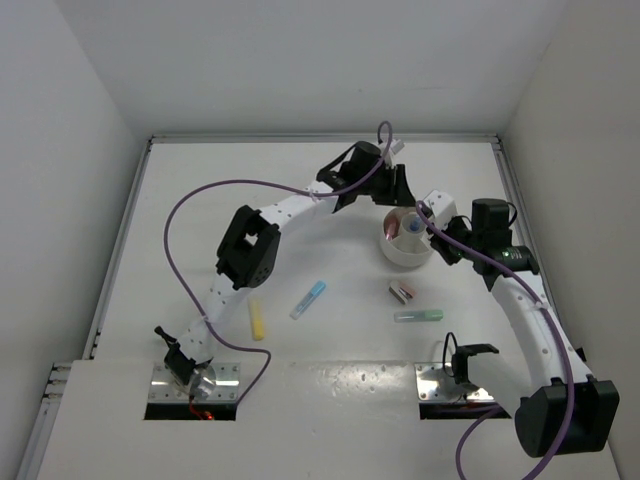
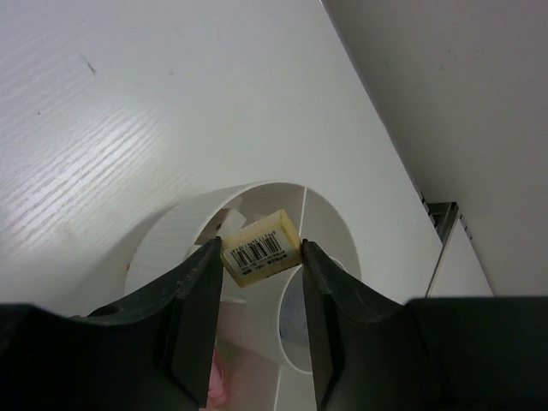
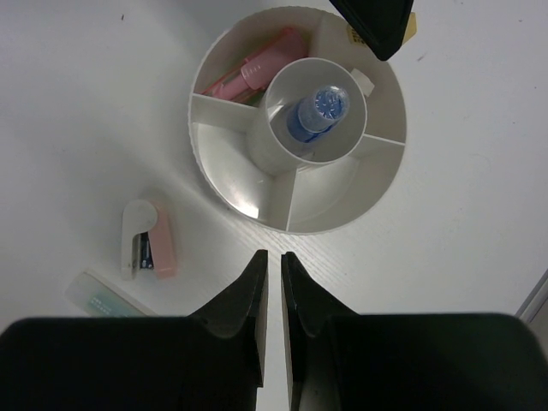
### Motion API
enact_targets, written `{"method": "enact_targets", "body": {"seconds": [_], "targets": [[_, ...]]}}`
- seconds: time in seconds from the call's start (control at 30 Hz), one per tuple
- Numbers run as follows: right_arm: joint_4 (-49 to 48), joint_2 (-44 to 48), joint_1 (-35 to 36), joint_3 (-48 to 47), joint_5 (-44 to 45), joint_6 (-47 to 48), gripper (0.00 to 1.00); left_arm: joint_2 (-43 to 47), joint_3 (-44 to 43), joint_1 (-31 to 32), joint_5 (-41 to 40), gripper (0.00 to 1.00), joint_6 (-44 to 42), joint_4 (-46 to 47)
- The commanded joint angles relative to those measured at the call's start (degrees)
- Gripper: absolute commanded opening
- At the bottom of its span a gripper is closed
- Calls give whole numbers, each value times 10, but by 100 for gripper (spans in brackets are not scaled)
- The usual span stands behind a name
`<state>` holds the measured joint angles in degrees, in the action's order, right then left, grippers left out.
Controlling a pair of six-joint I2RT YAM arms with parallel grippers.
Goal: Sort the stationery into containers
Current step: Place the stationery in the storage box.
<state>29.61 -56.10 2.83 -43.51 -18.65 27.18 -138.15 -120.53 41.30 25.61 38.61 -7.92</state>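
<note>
White counter boxed in by plain white walls carries a round white dish [image 3: 330,195] toward the far right, split by inner walls into outer compartments around a central cup. Standing in that cup is a clear bottle with a blue cap [image 3: 317,111]. One outer compartment holds a pink stick [image 3: 257,68]. The left pincer [image 2: 262,267] grips a small tan block with a barcode label [image 2: 261,247] just above the dish, over the compartment beside the pink one. The right pincer [image 3: 274,261] hangs over the counter at the dish's right side, jaws almost together, holding nothing. Loose on the counter nearer the arms lie a yellow stick [image 1: 257,320], a blue stick [image 1: 309,299], a brown-pink block [image 1: 402,292] and a green stick [image 1: 418,315].
</note>
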Motion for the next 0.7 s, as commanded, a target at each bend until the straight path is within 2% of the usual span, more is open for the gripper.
{"method": "enact_targets", "body": {"seconds": [0.0, 0.27, 0.3, 0.33, 0.37, 0.67], "targets": [[-10, -1, 2, 2, -15, 5, 12, -15, -30, 8, 1, 45, 1, 11], [-4, -1, 2, 2, -15, 5, 12, -32, -48, 8, 1, 46, 6, 11], [-4, -1, 2, 2, -15, 5, 12, -32, -48, 8, 1, 47, 6, 11], [-4, -1, 2, 2, -15, 5, 12, -32, -48, 8, 1, 55, 6, 11], [-4, -1, 2, 2, -15, 5, 12, -32, -48, 8, 1, 56, 6, 11], [-4, -1, 2, -4, -20, 5, 12, -37, -53, 8, 1, 56, 6, 11]]}}
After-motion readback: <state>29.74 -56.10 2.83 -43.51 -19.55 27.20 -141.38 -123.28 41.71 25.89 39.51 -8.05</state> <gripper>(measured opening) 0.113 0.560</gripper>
